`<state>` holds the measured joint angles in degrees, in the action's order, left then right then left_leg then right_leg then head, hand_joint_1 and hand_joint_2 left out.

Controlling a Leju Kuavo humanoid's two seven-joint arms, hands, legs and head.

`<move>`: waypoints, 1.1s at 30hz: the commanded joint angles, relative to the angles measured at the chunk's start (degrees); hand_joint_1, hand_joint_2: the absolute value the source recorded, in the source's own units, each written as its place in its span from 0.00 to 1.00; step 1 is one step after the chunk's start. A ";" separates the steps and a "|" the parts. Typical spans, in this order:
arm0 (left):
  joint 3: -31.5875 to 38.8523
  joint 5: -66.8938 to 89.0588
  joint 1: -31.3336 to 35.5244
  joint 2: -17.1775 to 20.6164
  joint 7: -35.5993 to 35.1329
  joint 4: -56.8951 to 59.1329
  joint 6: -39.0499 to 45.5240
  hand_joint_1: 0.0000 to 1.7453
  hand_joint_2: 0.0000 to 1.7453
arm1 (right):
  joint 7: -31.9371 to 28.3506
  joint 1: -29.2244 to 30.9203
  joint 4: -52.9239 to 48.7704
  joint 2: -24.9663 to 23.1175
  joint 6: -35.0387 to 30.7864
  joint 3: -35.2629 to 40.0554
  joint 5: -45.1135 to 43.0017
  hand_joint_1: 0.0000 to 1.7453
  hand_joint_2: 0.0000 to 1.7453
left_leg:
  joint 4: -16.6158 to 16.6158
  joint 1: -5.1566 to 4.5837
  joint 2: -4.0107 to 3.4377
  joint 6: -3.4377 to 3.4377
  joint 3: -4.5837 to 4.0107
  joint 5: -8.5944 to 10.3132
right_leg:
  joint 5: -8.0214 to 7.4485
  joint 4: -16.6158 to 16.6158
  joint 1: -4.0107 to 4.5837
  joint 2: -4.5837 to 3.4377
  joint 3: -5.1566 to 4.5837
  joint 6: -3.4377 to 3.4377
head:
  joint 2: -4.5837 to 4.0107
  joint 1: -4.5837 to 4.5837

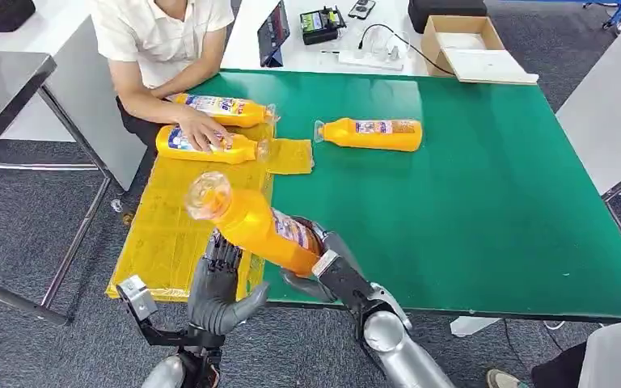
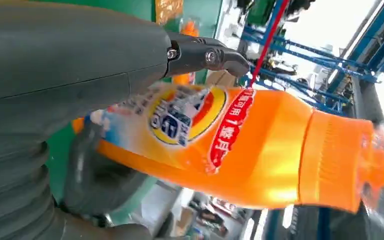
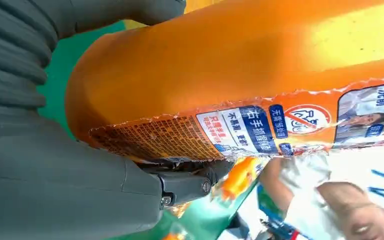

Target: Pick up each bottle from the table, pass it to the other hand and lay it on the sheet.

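Observation:
My right hand [image 1: 323, 263] grips an orange bottle [image 1: 255, 225] by its base end and holds it tilted over the table's near edge, clear cap toward the yellow sheet [image 1: 166, 234]. The right wrist view has my thumb [image 3: 185, 187] pressed against that bottle [image 3: 240, 60]. My left hand [image 1: 218, 283] is just below the bottle with fingers raised and thumb spread, not closed round it. In the left wrist view the bottle [image 2: 240, 145] lies beside my thumb [image 2: 205, 55]. Another orange bottle [image 1: 369, 133] lies on the green table [image 1: 469, 210]. Two bottles [image 1: 222, 109] [image 1: 247, 149] lie on the sheet.
A person sits at the table's far left corner, one hand [image 1: 202, 129] resting on the nearer bottle on the sheet. A white table behind carries a cardboard box [image 1: 469, 48], a tablet [image 1: 273, 32] and cables. A metal table [image 1: 0, 89] stands to the left.

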<state>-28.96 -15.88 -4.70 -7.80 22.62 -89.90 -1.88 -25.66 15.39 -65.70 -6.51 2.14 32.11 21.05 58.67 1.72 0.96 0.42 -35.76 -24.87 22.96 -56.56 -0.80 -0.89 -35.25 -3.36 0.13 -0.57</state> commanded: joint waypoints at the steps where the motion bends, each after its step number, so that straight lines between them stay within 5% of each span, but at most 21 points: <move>1: -1.97 -3.76 0.56 1.43 -0.76 -0.69 -0.22 0.00 1.00 | -1.51 1.94 4.44 0.15 -1.90 7.26 1.07 1.00 1.00 | -0.06 -0.03 -0.16 -0.10 0.21 -0.07 | 0.04 0.05 0.01 -0.04 0.17 0.09 | 0.00 0.00; 18: -3.05 0.64 2.37 1.13 2.35 0.60 3.31 0.00 1.00 | -1.53 3.83 6.21 -0.09 1.80 13.25 0.26 1.00 1.00 | -0.09 -0.06 -0.06 -0.12 0.24 -0.04 | 0.06 0.06 -0.01 0.08 0.21 0.11 | 0.00 0.00; 21: -3.40 2.78 2.59 1.53 4.06 0.21 2.73 0.00 1.00 | 2.40 6.05 8.01 0.01 6.55 13.95 -3.34 1.00 1.00 | -0.07 -0.05 -0.11 -0.12 0.22 -0.04 | 0.05 0.04 0.00 0.04 0.17 0.11 | 0.00 0.00; 22: -3.16 3.61 2.41 1.57 4.23 0.12 2.58 0.34 1.00 | 3.86 6.81 7.93 0.29 5.87 14.74 -2.42 1.00 1.00 | -0.05 -0.04 -0.08 -0.09 0.12 -0.01 | 0.02 0.03 0.00 0.03 0.09 0.09 | 0.00 0.00; 23: -3.56 4.95 2.56 2.01 4.74 0.13 1.91 1.00 1.00 | 3.94 7.07 7.49 0.59 7.22 15.10 -3.37 1.00 1.00 | -0.07 -0.06 -0.13 -0.13 0.25 -0.05 | 0.05 0.03 -0.01 0.03 0.20 0.13 | 0.00 0.00; 29: -3.53 1.87 0.66 2.36 2.64 -0.09 -5.78 1.00 1.00 | 4.53 4.44 6.58 1.63 6.92 14.17 -5.44 0.82 1.00 | -0.12 -0.06 -0.01 -0.14 0.31 -0.04 | 0.09 0.10 0.00 0.15 0.29 0.12 | 0.00 0.02; 30: -3.35 -4.25 0.09 3.21 -0.55 0.84 -10.93 1.00 1.00 | 3.51 3.87 5.69 2.39 7.16 14.43 -5.00 0.23 1.00 | -0.14 -0.05 -0.05 -0.15 0.36 -0.06 | 0.09 0.13 0.01 0.12 0.33 0.12 | 0.00 0.00; 31: -3.22 -4.35 -0.26 3.53 -0.31 1.01 -11.39 1.00 1.00 | 3.34 3.52 5.42 2.78 7.36 14.28 -5.09 0.00 1.00 | -0.14 -0.07 -0.05 -0.12 0.29 -0.04 | 0.07 0.11 -0.02 0.09 0.25 0.09 | 0.00 0.00; 33: -2.56 -5.32 -1.18 4.08 -0.17 1.17 -12.56 1.00 1.00 | 3.13 2.54 4.26 3.79 7.32 13.31 -4.84 0.00 1.00 | -0.15 -0.05 -0.04 -0.12 0.33 -0.06 | 0.10 0.12 0.00 0.11 0.31 0.11 | 0.00 0.02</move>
<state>-28.83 -16.36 -4.91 -7.02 24.55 -91.19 -7.04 -22.23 18.72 -62.34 -6.23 9.00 43.17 15.69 58.67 1.72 0.95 0.43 -35.77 -24.87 22.97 -56.55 -0.80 -0.89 -35.30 -3.36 0.13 -0.55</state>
